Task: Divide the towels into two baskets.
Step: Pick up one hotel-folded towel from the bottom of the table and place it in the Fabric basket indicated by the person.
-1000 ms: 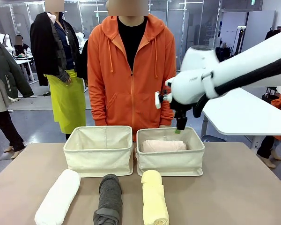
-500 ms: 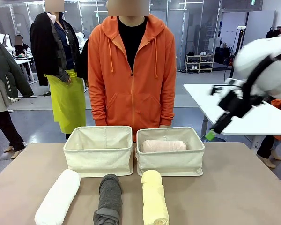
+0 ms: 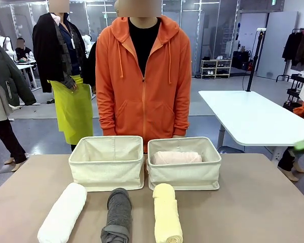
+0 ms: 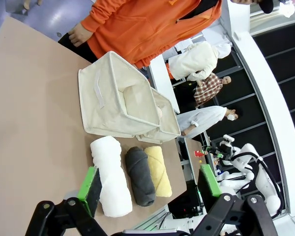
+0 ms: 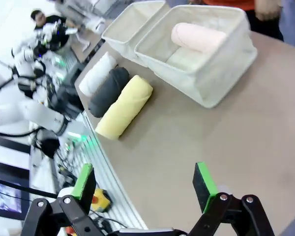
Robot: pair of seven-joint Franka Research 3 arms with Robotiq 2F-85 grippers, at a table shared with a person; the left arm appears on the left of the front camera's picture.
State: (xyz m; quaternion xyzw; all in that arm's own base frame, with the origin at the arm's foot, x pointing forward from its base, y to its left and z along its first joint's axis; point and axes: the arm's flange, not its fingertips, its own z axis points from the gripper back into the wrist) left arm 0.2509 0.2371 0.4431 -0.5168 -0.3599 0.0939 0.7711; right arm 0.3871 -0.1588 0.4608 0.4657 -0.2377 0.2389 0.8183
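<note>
Three towels lie near us — white towel, grey towel, yellow towel, each pointing near-to-far; the pink towel is in the right basket. Our left gripper, jaws apart, is nearest the white one, we reckon; the right gripper gapes too.

Left basket, right basket: plain cream, both
Pink towel: pale pink, no pattern
White towel: plain white
Grey towel: dark grey
Yellow towel: pale yellow
Table: plain tan
Hoodie: orange, over a black top
My left gripper: black, with green pads
My right gripper: black, with green pads
</note>
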